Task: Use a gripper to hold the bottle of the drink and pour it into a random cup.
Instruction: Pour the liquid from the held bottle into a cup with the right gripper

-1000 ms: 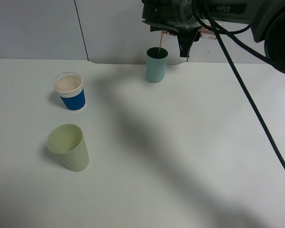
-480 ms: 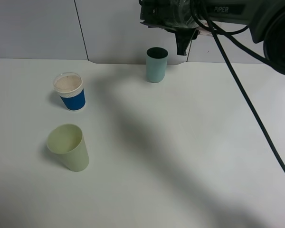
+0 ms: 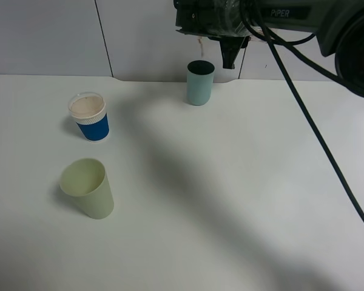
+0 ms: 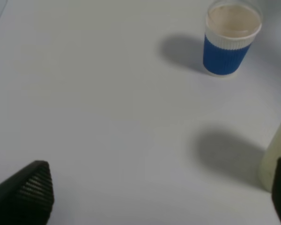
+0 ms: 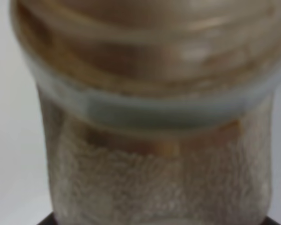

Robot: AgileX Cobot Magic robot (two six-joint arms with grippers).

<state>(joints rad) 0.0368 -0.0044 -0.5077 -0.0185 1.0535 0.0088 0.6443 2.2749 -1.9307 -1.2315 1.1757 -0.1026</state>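
The teal-green cup (image 3: 200, 83) stands upright at the back of the white table. Directly above it hangs my right gripper (image 3: 227, 45), shut on the bottle of the drink (image 5: 150, 117), which fills the right wrist view with foamy brown liquid inside. In the high view only a sliver of the bottle (image 3: 199, 41) shows, beside the arm and over the cup. A thin brown stream falls toward the cup. My left gripper (image 4: 159, 197) is open above bare table, with a ribbed fingertip (image 4: 33, 192) at each side of the left wrist view.
A blue-sleeved cup (image 3: 90, 116) with a clear lid stands at the left, also shown as the blue-sleeved cup (image 4: 230, 40). A pale yellow-green cup (image 3: 88, 188) sits nearer the front. A black cable (image 3: 315, 127) slants from the right arm across the right side.
One second ago a brown stream ran from the bottle into the teal cup; it broke off, but is falling again now. The right gripper has turned the bottle back and shifted slightly left.
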